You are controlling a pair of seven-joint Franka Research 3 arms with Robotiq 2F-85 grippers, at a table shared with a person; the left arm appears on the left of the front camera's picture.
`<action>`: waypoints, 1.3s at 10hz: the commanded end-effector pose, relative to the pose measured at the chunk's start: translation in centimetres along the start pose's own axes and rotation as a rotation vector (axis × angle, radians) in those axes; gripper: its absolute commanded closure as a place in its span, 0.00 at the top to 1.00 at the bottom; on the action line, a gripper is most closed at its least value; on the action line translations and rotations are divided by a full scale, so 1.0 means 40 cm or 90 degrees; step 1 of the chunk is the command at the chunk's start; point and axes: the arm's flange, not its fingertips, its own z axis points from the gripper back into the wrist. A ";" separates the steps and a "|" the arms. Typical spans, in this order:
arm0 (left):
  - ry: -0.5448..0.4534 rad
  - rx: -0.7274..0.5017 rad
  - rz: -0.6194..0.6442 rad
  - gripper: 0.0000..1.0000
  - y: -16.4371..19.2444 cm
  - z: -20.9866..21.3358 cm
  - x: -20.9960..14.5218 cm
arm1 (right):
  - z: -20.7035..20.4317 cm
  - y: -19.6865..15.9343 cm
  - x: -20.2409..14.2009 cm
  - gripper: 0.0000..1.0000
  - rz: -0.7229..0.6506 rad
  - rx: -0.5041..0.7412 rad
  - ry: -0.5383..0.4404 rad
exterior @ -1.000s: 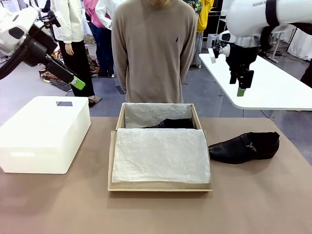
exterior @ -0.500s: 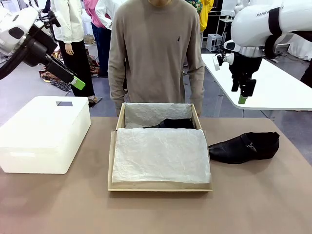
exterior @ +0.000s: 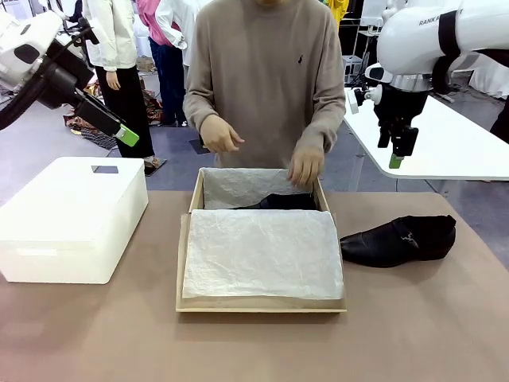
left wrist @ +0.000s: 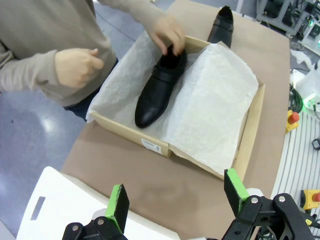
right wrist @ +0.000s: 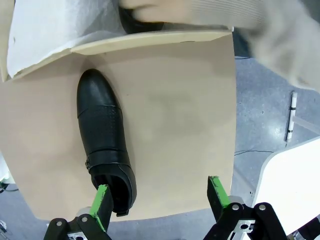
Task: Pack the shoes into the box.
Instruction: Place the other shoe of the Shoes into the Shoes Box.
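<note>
The main risk we see is a clash with the person. One hand (exterior: pixel 305 165) rests on the shoe (left wrist: pixel 157 87) already lying in the far part of the box (exterior: pixel 262 305), so an end effector coming down into the box now could strike those fingers or knock that shoe askew. A second risk is the tissue paper (exterior: pixel 262 251) draped over the near part of the box. Setting the second shoe (exterior: pixel 398 240) on top of it could crumple it or leave the shoe riding high. We also judge that the glossy leather may twist if pinched only at the heel.

The second shoe stands on the counter (exterior: pixel 413 326) just right of the box, with its toe toward the box. The right end effector (right wrist: pixel 160 195) hangs above it, fingers wide apart and empty. The shoe's heel sits near one pad rather than centred, though we cannot judge the height well. The left end effector (left wrist: pixel 177 192), also spread and empty, hovers well left of the box, over the white plastic box (exterior: pixel 71 215).
</note>
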 end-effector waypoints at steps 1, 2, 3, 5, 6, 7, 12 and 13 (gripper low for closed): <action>-0.015 -0.001 0.006 1.00 -0.001 -0.003 0.001 | -0.011 0.002 -0.011 1.00 0.007 -0.007 0.000; -0.015 -0.001 0.006 1.00 -0.001 -0.003 0.001 | -0.030 0.008 -0.037 1.00 0.012 -0.005 -0.007; -0.015 -0.001 0.006 1.00 -0.001 -0.003 0.001 | -0.050 0.015 -0.070 1.00 0.005 0.001 -0.016; -0.015 -0.001 0.006 1.00 -0.001 -0.003 0.001 | -0.095 0.036 -0.145 1.00 0.004 0.001 -0.023; -0.015 -0.001 0.006 1.00 -0.001 -0.003 0.001 | -0.116 0.045 -0.175 1.00 0.015 0.001 -0.025; -0.015 -0.001 0.006 1.00 -0.001 -0.003 0.001 | -0.139 0.051 -0.202 1.00 0.023 -0.005 -0.032; -0.015 -0.001 0.006 1.00 -0.001 -0.003 0.001 | -0.237 0.062 -0.263 1.00 0.001 0.026 -0.059; -0.015 -0.001 0.006 1.00 -0.001 -0.003 0.001 | -0.243 0.061 -0.259 1.00 -0.006 0.038 -0.059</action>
